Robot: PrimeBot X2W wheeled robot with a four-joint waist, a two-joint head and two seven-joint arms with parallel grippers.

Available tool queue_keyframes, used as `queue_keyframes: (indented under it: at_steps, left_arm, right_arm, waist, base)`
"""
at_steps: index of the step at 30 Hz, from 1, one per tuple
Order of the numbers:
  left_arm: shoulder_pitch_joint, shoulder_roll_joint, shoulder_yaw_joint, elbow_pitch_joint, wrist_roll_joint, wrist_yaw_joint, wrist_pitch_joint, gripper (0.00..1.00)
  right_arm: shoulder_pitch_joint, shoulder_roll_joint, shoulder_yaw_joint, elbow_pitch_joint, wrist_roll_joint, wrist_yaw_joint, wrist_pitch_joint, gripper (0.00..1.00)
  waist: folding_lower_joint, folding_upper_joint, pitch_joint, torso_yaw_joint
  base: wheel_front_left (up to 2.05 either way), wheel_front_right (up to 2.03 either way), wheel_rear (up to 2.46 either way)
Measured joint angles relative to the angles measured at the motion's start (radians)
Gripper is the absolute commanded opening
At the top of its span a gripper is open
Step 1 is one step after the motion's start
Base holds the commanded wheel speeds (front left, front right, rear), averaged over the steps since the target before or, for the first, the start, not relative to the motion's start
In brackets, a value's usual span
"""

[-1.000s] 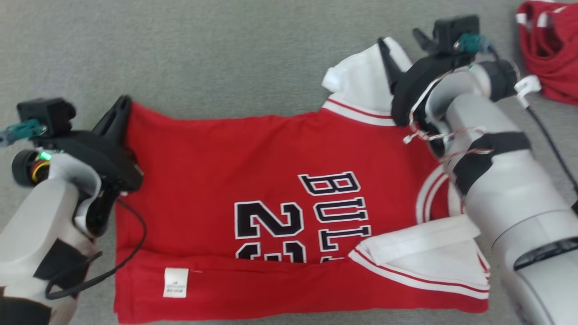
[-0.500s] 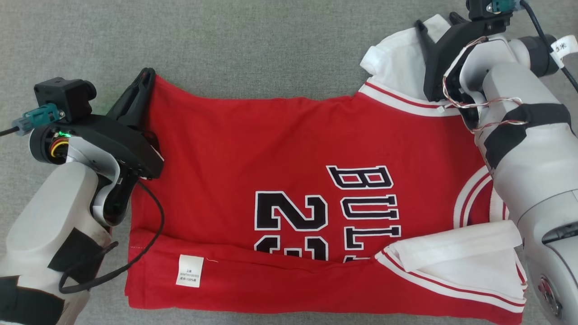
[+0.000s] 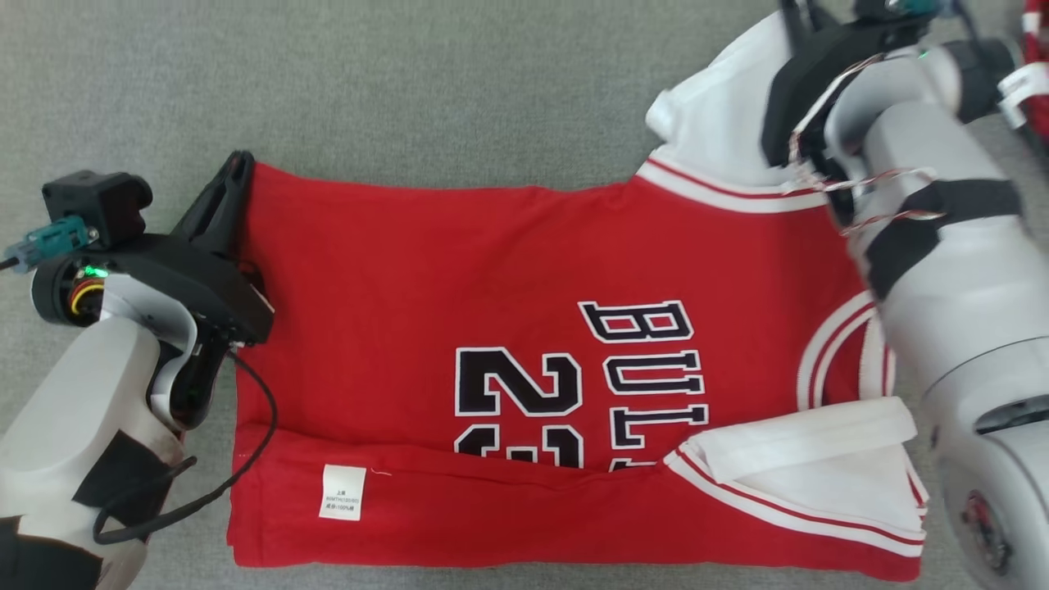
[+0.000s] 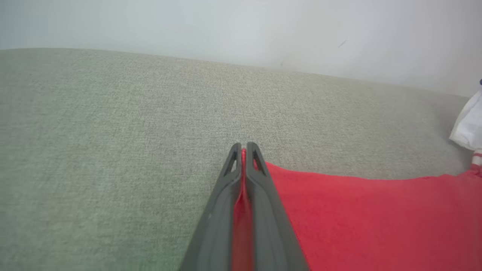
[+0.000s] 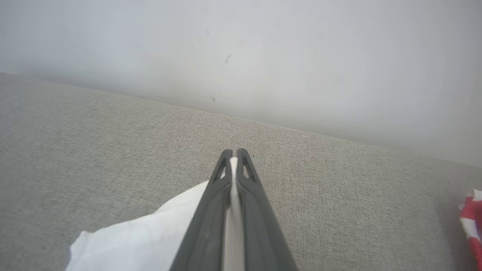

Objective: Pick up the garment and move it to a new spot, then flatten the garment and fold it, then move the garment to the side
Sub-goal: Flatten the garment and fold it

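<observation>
The garment, a red jersey with white sleeves and black lettering, lies spread on the grey fabric surface. Its near edge is folded up, showing a white label. My left gripper is at the far left corner, shut on the red hem; in the left wrist view red cloth is pinched between the closed fingers of the left gripper. My right gripper is at the far right, shut on the white sleeve. In the right wrist view the right gripper clamps white cloth.
Another red and white garment lies at the far right edge, also seen as a red and white garment in the right wrist view. A pale wall rises behind the surface. Open grey surface lies beyond the jersey.
My right gripper's fingers have closed on the white sleeve. The left gripper keeps its hold on the hem. The head camera has shifted.
</observation>
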Motion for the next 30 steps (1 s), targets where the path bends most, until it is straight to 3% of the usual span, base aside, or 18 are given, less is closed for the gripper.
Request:
queue_keyframes:
  at_steps: [13, 18, 23, 30]
  left_arm:
    - [0.093, 0.022, 0.002, 0.034, -0.01, 0.017, -0.034, 0.0]
    - [0.137, 0.028, 0.002, 0.033, -0.017, 0.024, -0.042, 0.0]
    - [0.174, 0.031, -0.001, 0.034, -0.022, 0.032, -0.045, 0.0]
    - [0.205, 0.034, -0.005, 0.032, -0.03, 0.039, -0.053, 0.0]
  right_arm:
    - [0.172, 0.055, 0.015, -0.058, 0.098, 0.0, -0.177, 0.0]
    - [0.318, 0.052, 0.072, -0.198, 0.199, 0.0, -0.193, 0.0]
    - [0.5, 0.006, 0.117, -0.406, 0.302, 0.0, -0.195, 0.0]
    - [0.722, -0.04, 0.121, -0.613, 0.383, 0.0, -0.195, 0.0]
  waist:
    - [-0.0001, -0.0001, -0.101, -0.06]
    - [-0.0002, -0.0001, -0.139, -0.079]
    - [-0.0002, -0.0001, -0.173, -0.091]
    - [-0.0002, -0.0001, -0.205, -0.099]
  base:
    - [0.0, 0.0, 0.0]
    - [0.0, 0.0, 0.0]
    - [0.0, 0.0, 0.0]
    - [0.0, 0.0, 0.0]
